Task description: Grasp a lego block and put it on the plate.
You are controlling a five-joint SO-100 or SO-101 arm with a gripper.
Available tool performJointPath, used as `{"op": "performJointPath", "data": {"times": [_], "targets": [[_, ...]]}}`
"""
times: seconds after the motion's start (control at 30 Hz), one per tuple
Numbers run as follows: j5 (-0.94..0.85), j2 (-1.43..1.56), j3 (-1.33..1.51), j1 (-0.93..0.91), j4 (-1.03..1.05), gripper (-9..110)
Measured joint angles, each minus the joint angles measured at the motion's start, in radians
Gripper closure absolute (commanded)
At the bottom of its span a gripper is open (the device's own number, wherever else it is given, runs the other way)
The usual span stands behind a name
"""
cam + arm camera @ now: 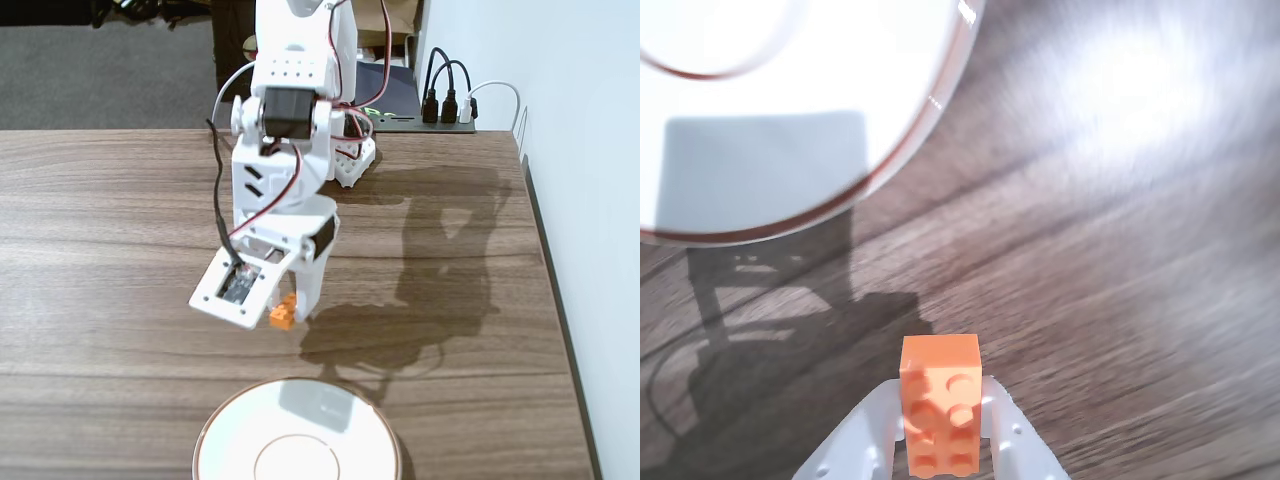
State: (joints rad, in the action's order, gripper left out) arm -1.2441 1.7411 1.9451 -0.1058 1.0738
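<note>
An orange lego block (940,405) with two rows of studs is clamped between my white gripper's (940,420) fingers at the bottom of the wrist view. The fixed view shows the same lego block (284,312) at the tip of the gripper (287,310), lifted above the wooden table. The plate (298,440), round and white with a thin dark rim, lies at the bottom edge of the fixed view, in front of and below the gripper. In the wrist view the plate (760,130) fills the upper left, ahead of the block.
The wooden table (100,250) stretches left and right of the arm. At the back right a black power strip (445,110) with plugged cables sits near the white wall. The arm casts a dark shadow (440,260) on the table to the right.
</note>
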Motion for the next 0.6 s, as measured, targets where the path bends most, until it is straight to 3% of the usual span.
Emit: {"op": "performJointPath", "data": {"times": [0.23, 0.6], "targets": [[-0.121, 0.038, -0.044, -0.009, -0.072, 97], [-0.143, -0.086, -0.281, -0.011, -0.101, 97]]}}
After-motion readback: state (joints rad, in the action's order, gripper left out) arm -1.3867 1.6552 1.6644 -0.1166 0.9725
